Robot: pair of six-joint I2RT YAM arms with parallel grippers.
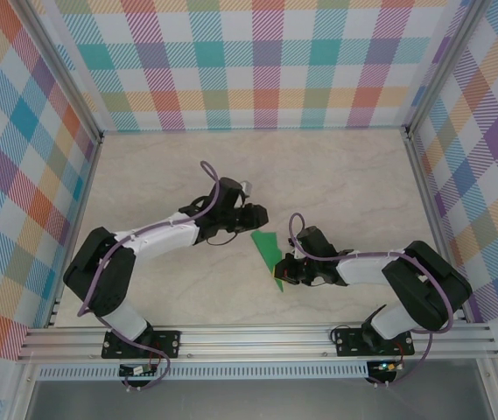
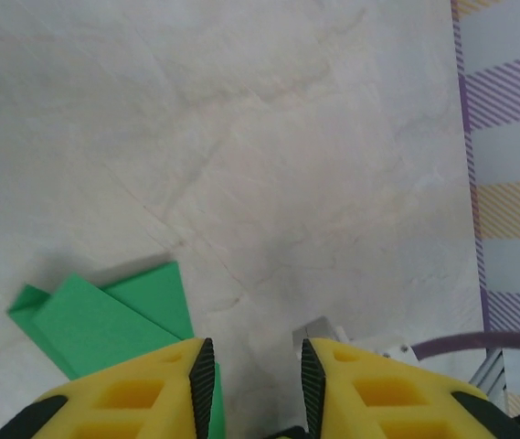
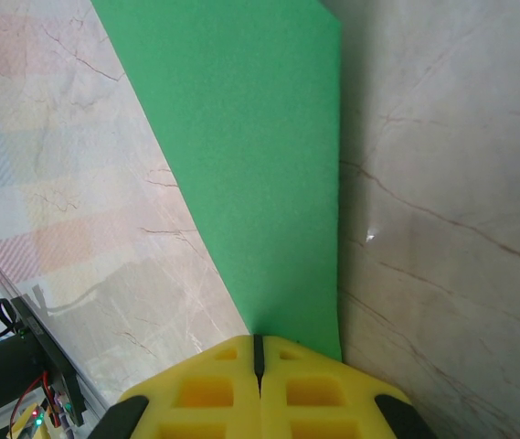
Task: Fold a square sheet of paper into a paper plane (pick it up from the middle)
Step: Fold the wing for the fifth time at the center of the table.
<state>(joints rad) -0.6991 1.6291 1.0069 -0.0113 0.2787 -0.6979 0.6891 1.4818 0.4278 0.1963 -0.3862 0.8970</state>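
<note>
Right wrist: right gripper [image 3: 260, 346] is clamping the folded green paper [image 3: 241, 155] at six o'clock, left gripper [image 2: 252, 370] is hovering narrowly open, so tugging could tear it.

a robot lab cell: plaid panel walls [image 1: 266, 61], aluminium frame rail [image 1: 257, 337], marble-look tabletop [image 1: 336, 175].

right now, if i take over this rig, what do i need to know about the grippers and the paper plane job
Left gripper: open, nothing between its jaws, at the edge of the green paper.
Right gripper: shut on one end of the paper.
The paper is over the middle of the table, between the arms, already folded into a narrow layered shape.
Left to do: any remaining creases; I cannot tell whether the plane is finished.
</note>
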